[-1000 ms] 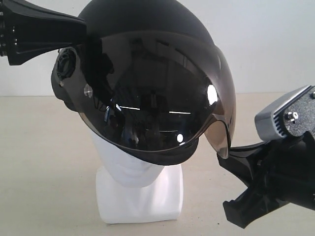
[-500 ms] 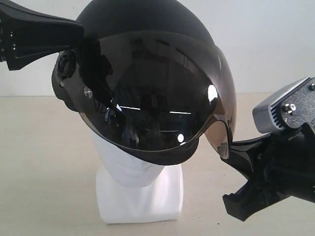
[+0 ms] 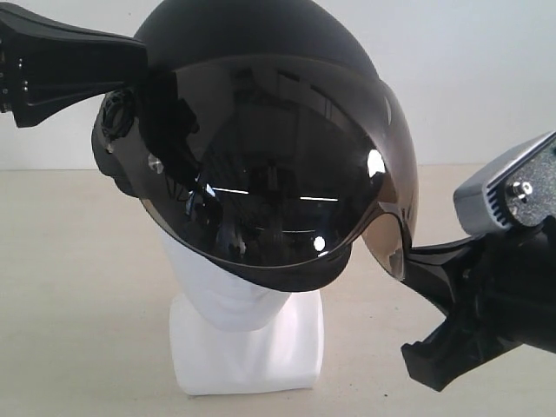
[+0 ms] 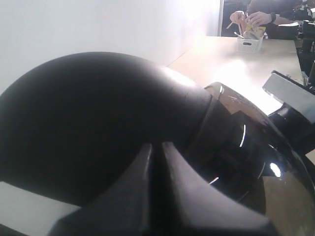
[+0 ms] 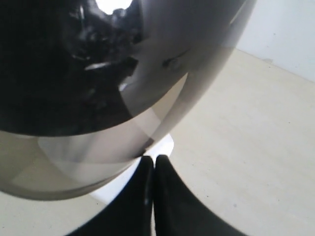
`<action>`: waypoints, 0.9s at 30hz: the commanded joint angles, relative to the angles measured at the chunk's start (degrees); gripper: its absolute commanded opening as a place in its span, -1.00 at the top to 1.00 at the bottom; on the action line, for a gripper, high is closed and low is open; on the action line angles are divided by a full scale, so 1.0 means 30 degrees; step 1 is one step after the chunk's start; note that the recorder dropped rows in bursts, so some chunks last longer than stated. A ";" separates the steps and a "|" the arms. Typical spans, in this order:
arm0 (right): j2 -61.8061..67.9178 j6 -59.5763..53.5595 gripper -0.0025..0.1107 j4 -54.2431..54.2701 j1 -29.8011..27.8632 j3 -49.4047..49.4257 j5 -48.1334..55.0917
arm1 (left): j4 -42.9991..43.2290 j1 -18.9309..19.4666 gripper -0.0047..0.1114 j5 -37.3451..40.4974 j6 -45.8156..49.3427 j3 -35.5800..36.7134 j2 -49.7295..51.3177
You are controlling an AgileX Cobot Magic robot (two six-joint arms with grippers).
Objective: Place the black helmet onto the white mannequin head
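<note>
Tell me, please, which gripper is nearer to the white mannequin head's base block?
Right. The right gripper sits low at the visor's lower corner, above and beside the base block. The left gripper is high up, against the black helmet's upper side.

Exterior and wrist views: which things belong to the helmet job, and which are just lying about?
Job:
- black helmet
- white mannequin head
- left gripper, shut
- right gripper, shut

Lying about:
- white basket, far off in the left wrist view
- person's hands at the basket
</note>
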 commanded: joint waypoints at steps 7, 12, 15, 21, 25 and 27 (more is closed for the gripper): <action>-0.1486 -0.0403 0.96 -0.0254 -0.0021 -0.0922 0.2494 | 0.2632 0.0007 0.84 0.1440 -0.0010 0.0658 0.0456; -0.1486 0.1143 0.96 0.0009 0.0058 -0.0922 0.2061 | 0.2632 0.0007 0.84 0.1582 -0.0010 0.0658 0.0456; -0.1525 0.2800 0.96 0.0683 0.0058 0.0426 0.0305 | 0.2632 0.0007 0.84 0.1806 -0.0010 0.0658 0.0456; -0.1525 0.3304 0.96 0.5495 0.0058 0.6121 -1.1321 | 0.2632 0.0007 0.84 0.1803 0.0078 0.0658 0.0456; -0.1483 0.4115 0.96 0.5061 0.0058 0.6361 -1.2255 | 0.2632 0.0007 0.84 0.1803 0.0078 0.0658 0.0456; -0.1482 0.4370 0.96 0.4913 0.0058 0.6361 -1.2210 | 0.2632 0.0007 0.84 0.1803 0.0078 0.0658 0.0456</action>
